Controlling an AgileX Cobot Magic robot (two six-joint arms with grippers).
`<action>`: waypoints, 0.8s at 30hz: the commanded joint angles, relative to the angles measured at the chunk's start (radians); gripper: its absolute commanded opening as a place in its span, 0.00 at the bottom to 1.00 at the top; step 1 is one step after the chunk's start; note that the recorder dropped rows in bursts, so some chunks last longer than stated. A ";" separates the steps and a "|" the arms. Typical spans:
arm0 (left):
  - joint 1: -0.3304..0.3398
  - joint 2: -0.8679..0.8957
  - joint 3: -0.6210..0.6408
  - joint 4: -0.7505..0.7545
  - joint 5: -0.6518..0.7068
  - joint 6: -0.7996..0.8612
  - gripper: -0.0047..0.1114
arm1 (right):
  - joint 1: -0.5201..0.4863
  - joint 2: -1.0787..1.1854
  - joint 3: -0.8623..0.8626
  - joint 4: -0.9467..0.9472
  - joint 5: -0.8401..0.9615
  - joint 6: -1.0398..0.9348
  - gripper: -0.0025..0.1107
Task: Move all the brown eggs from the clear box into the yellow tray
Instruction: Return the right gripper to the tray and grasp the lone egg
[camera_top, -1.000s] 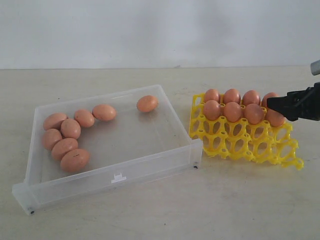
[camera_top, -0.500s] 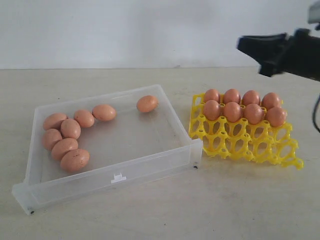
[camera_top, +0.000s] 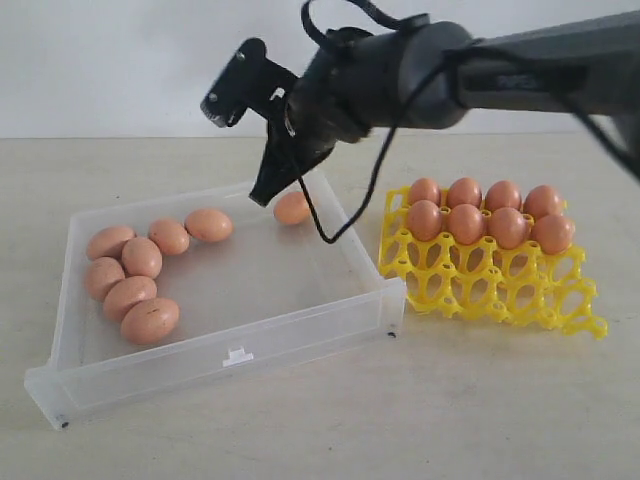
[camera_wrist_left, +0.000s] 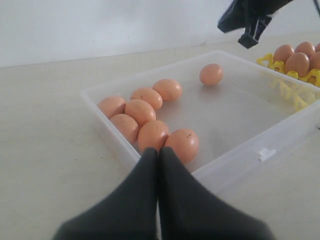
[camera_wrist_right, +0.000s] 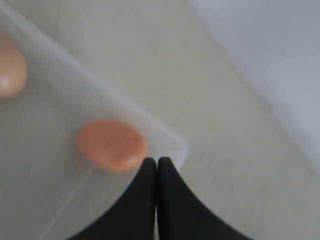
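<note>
The clear box (camera_top: 230, 355) holds several brown eggs (camera_top: 140, 257) bunched at its left end. One lone egg (camera_top: 292, 207) lies by the far right corner. The yellow tray (camera_top: 500, 290) to the right carries several eggs (camera_top: 465, 222) in its two back rows. My right gripper (camera_top: 262, 195) reaches across from the right and hangs shut and empty just above the lone egg (camera_wrist_right: 112, 145), beside the box's far corner. My left gripper (camera_wrist_left: 159, 152) is shut with nothing in it, held in the air off the box's near left corner, away from the eggs.
The pale table (camera_top: 450, 410) runs around the box and tray, with a white wall (camera_top: 120, 60) behind. The right arm's dark body and cable (camera_top: 420, 70) span the air over the tray and the box's right end. The tray's front rows stand as open cups.
My right gripper left the tray's right end, rose, shut, and swung left across the tray to the box's far right corner. The eggs and the box have not moved.
</note>
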 joint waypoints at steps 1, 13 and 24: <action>0.000 -0.003 -0.003 -0.008 0.000 0.001 0.00 | -0.011 0.151 -0.352 0.564 0.600 -0.539 0.02; 0.000 -0.003 -0.003 -0.008 0.000 0.001 0.00 | -0.009 0.253 -0.506 0.519 0.597 -1.034 0.43; 0.000 -0.003 -0.003 -0.008 0.000 0.001 0.00 | -0.042 0.321 -0.461 0.438 0.378 -1.032 0.52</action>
